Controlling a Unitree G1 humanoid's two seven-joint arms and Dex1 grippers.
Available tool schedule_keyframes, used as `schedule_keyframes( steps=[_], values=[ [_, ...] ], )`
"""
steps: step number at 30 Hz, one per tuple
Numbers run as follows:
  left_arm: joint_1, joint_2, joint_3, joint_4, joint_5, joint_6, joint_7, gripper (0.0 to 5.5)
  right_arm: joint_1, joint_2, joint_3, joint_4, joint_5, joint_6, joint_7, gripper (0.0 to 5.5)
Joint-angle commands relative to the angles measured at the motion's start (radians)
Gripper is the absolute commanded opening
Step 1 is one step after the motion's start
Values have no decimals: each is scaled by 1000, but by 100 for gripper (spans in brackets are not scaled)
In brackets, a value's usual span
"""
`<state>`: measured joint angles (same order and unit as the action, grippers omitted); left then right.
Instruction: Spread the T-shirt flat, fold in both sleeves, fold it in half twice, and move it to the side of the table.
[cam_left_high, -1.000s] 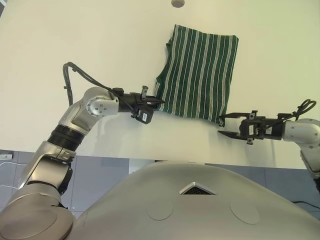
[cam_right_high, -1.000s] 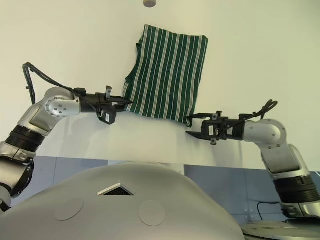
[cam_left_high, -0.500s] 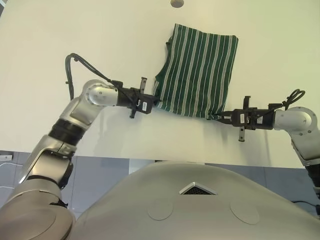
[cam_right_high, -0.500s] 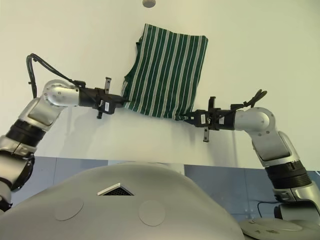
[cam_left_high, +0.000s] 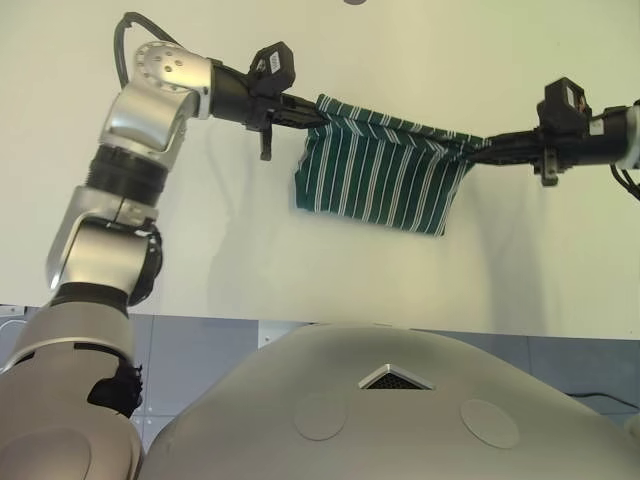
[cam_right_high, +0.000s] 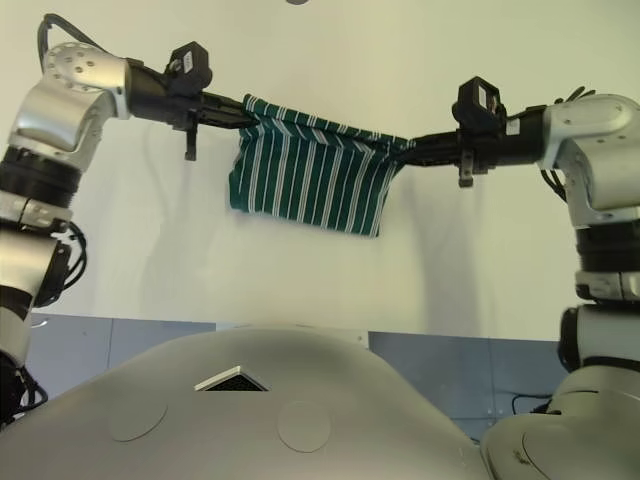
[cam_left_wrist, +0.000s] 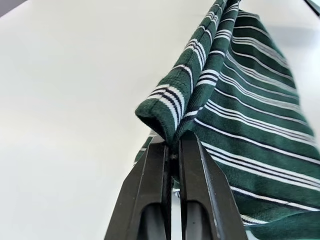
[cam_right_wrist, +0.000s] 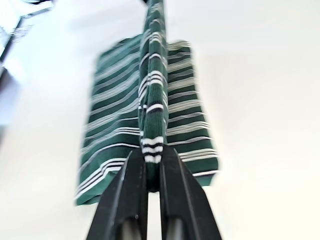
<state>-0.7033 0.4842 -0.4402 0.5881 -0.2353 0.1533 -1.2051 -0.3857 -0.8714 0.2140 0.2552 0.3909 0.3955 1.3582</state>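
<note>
Since a second ago both arms have lifted from the near edge of the cloth, which then lay flat, and have drawn its two corners upward. The T-shirt (cam_left_high: 380, 180) now hangs doubled between them above the table (cam_left_high: 200, 250). The left gripper (cam_left_high: 318, 115) is pressed together on one corner, a bunched striped fold standing just beyond its fingertips. The right gripper (cam_left_high: 475, 148) pinches the opposite corner in the same way. The held edge runs from one gripper to the other as a slightly sagging line, and the rest drapes below both grippers. Whether its lower edge touches the table cannot be told. The step in hand appears to be one of the folds in half, with the lifted edge still to be laid over the part beneath. The next move would call for both grippers to travel together, keeping the edge taut and level. They would then lower it until the edges meet squarely and release both corners together, so that neither corner drags the cloth askew.
</note>
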Motion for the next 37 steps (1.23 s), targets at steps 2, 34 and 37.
schedule_keyframes(
  steps=[2,34,37],
  values=[
    [-94,-110,57,277,95,-101,121,66,-66,121,-48,150,-124,-104,-244,102],
    [330,-187,535,-277,11,-39,799,232,-200,469,-336,730,-209,-868,-1228,200],
    [327,-197,532,-248,49,-64,844,232,-176,536,-286,723,-273,-876,-1213,200]
  ],
)
